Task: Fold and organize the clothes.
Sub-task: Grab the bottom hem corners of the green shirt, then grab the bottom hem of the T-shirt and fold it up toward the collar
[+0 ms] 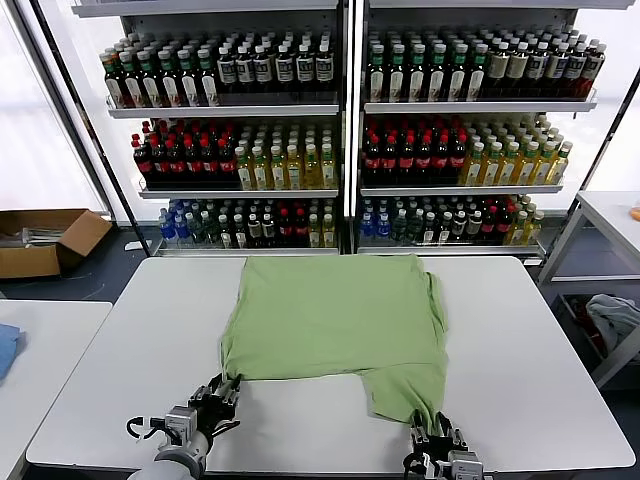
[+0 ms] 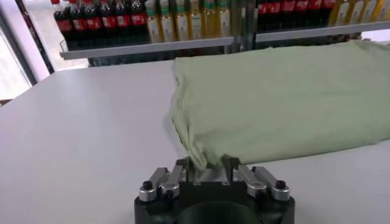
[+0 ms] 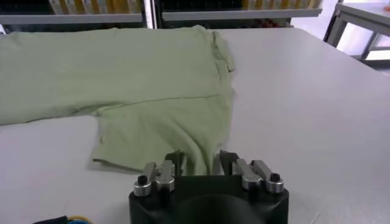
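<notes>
Shirt: light green, plain side up, lying flat on white table, centre of the top. Partly folded; a narrower flap hangs toward 5 o'clock of the main panel, reaching the near edge.
Shirt, left wrist view: near-left corner puckers into a small peak right at the tool.
Shirt, right wrist view: flap tip tapers down into the tool; cloth bunched there.
L gripper: at 7 o'clock of shirt, low over table near the front edge. In its wrist view jaws are part open and closing w/ the cloth corner betw. the fingers, not yet pinched.
R gripper: at 5 o'clock of shirt, at the flap's lowest tip. In its wrist view jaws are part open and closing, the hem tip betw. the fingers but not yet nipped.
Relation: both tools sit at the shirt's near edge, one per corner, each touching cloth; rest of garment spreads away toward 12 o'clock.
Shelves: bottled drinks, behind table at 12 o'clock.
Box: cardboard, on floor at 10 o'clock.
Side table: at 9 o'clock, apart from main table.
</notes>
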{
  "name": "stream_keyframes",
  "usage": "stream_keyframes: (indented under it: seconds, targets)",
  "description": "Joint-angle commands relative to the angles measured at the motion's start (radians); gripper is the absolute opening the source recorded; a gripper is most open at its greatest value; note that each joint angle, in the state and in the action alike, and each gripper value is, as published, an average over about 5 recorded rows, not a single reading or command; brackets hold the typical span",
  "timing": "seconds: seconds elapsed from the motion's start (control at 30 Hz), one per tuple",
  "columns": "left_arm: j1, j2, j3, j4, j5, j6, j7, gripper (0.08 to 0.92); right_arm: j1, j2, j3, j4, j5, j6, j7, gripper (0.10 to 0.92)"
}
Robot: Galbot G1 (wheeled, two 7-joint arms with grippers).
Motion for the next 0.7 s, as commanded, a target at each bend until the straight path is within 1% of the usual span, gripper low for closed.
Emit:
stream_keyframes:
  seconds: [0.03, 0.1, 0.2, 0.27, 0.43, 0.7]
  targets:
    - [-0.008, -0.002, 0.001, 0.022, 0.0, -0.001, 0.003, 0.277, -0.001, 0.001, -0.002, -0.01, 0.002, 0.002, 0.001, 0.233]
    - [-0.012, -0.002, 0.001, 0.028, 0.0, -0.006, 0.004, 0.225, -0.001, 0.002, -0.005, -0.017, -0.004, 0.009, -0.002, 0.172]
    - [-0.016, -0.003, 0.001, 0.034, -0.003, -0.027, 0.003, 0.147, -0.001, 0.002, -0.007, -0.02, -0.012, 0.022, -0.016, 0.113]
    - [-0.017, -0.004, 0.002, 0.032, -0.006, -0.049, 0.001, 0.114, 0.0, 0.001, -0.005, -0.016, -0.017, 0.034, -0.031, 0.107]
    - [-0.016, -0.009, 0.007, 0.009, -0.008, -0.129, -0.003, 0.089, 0.012, 0.001, 0.012, 0.016, -0.03, 0.059, -0.067, 0.107]
    - [-0.026, -0.017, 0.012, -0.04, -0.004, -0.226, -0.017, 0.084, 0.048, 0.0, 0.046, 0.081, -0.044, 0.086, -0.116, 0.107]
